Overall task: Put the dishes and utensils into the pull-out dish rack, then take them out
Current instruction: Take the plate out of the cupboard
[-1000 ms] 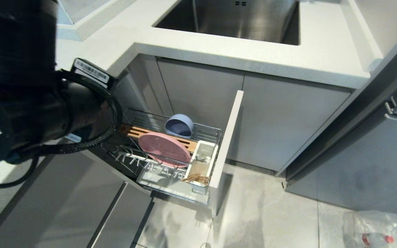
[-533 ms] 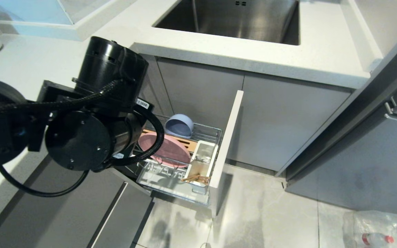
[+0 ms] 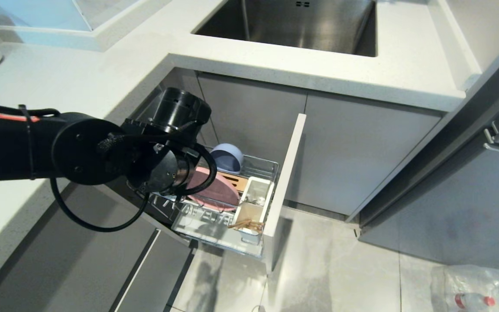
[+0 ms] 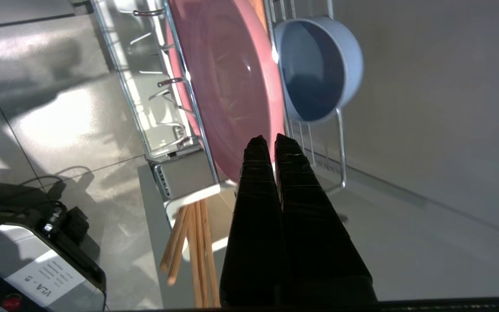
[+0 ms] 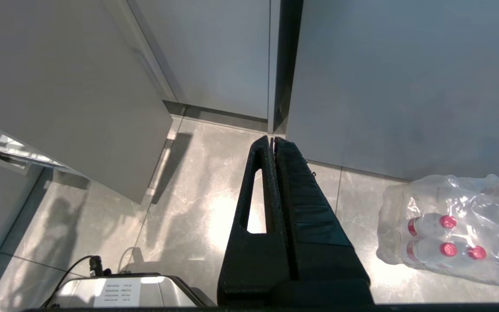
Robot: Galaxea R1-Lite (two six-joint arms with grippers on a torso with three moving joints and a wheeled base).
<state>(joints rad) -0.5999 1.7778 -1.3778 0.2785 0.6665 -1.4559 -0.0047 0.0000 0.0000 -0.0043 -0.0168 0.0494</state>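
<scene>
We see our left gripper (image 4: 271,138) clenched on nothing, its fingertips pressed together just beside the rim of the pink plate (image 4: 228,86). From the head camera the left arm reaches in from nine o'clock and hangs over the pull-out dish rack (image 3: 221,203), which stands drawn out from the cabinet under the left-hand counter. From the gripper's tips the plate's face lies at about eleven o'clock in the wrist picture and the blue bowl (image 4: 319,73) at one o'clock. The plate stands on edge in the wire slots, its face running along the rack's length, so we judge that the jaws would have to part and straddle the rim edge-on before any lift. The bowl rests tilted against the rack's back wires, just beyond the plate.

Our right gripper (image 5: 272,139) is also clenched empty, pointing about level near a pack of water bottles (image 5: 453,225), well apart from the rack; the left is plainly the nearer arm.

We count one plate, one bowl, one white utensil caddy (image 3: 254,203) and several chopsticks (image 4: 189,242) sticking out of it. Something metallic sits in the caddy's other compartment; we cannot tell whether it is the spoon. With everything racked, we judge that unloading comes next.
</scene>
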